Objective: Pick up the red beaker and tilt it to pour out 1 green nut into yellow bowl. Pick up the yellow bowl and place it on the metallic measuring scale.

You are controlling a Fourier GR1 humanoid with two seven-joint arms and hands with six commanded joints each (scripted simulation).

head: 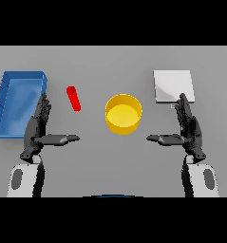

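Note:
A slim red beaker [73, 98] stands on the grey table left of centre, leaning slightly. The yellow bowl [123, 114] sits in the middle, and I see nothing inside it. The metallic measuring scale [174, 86] is a pale square plate at the back right. My left hand [39, 126] hovers open just left of and nearer than the beaker, thumb pointing inward. My right hand [188, 127] hovers open right of the bowl, its fingertips overlapping the scale's near edge. No green nut is visible.
A blue tray [5, 95] lies at the far left, beside my left hand.

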